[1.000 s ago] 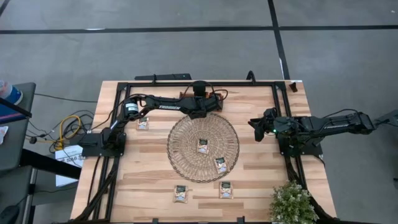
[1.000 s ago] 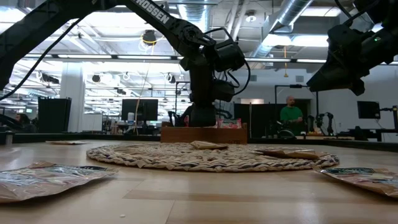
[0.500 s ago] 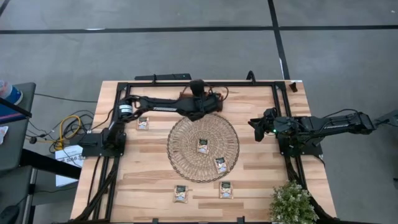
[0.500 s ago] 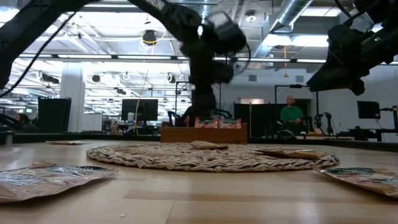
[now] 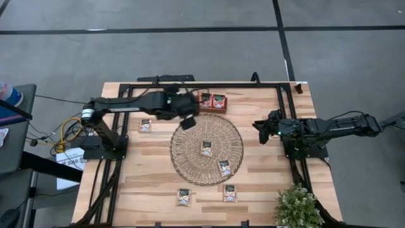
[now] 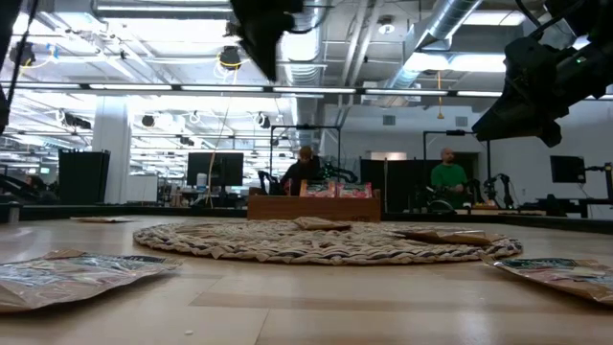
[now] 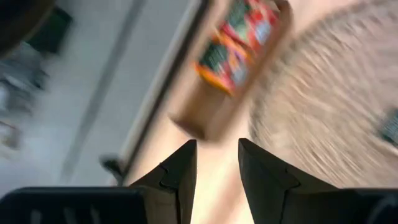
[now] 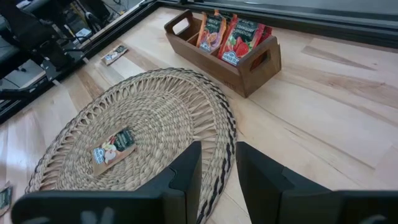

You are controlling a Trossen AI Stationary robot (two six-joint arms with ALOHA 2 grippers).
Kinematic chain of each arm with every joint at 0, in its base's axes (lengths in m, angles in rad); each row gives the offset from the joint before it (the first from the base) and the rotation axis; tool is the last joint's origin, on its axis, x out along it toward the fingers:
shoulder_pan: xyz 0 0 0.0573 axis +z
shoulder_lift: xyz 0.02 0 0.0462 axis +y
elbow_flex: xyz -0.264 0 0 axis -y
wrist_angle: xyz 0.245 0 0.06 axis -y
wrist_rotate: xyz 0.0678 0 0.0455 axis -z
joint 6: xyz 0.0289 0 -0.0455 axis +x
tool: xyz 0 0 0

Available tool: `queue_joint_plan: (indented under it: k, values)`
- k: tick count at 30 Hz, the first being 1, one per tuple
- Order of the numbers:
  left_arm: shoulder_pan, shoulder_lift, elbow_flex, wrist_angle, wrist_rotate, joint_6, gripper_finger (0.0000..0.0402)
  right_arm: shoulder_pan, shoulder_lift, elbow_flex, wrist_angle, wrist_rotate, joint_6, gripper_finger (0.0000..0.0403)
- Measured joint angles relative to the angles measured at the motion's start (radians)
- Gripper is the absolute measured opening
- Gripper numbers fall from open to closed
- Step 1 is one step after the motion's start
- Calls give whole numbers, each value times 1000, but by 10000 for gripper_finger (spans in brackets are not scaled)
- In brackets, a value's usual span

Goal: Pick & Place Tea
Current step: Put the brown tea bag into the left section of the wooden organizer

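From table height I see the woven mat [image 6: 326, 241] with sachets [image 6: 321, 223] on it, the wooden tray [image 6: 314, 205] behind, my left hand [image 6: 263, 29] high above, my right hand [image 6: 536, 81] hovering aside.

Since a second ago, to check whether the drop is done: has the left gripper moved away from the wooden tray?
Yes. The left gripper has swung off the wooden tray toward the robot's left, now over the woven mat's far-left edge.

1. Table [image 5: 266, 183]: pale wood planks, smooth, matt.
2. Round mat [image 8: 155, 118]: coarse woven straw, rough.
3. Tray [image 8: 245, 71]: brown wood, smooth satin finish.
4. Tea sachets [image 6: 67, 273]: glossy crinkled foil-like wrappers.
5. Arms: matt black.
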Motion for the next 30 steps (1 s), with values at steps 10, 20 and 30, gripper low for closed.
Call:
queue_joint_plan:
  k: [10, 20, 30]
  values:
    - [-11, -72, -4, -392, 113, -212, 110, 0, 0, 0, 0, 0, 0, 93]
    - [78, -197, -366, -165, 234, -175, 110, 0, 0, 0, 0, -2, 0, 93]
    - [184, -297, -745, 33, 366, -150, 110, 0, 0, 0, -4, -1, -1, 93]
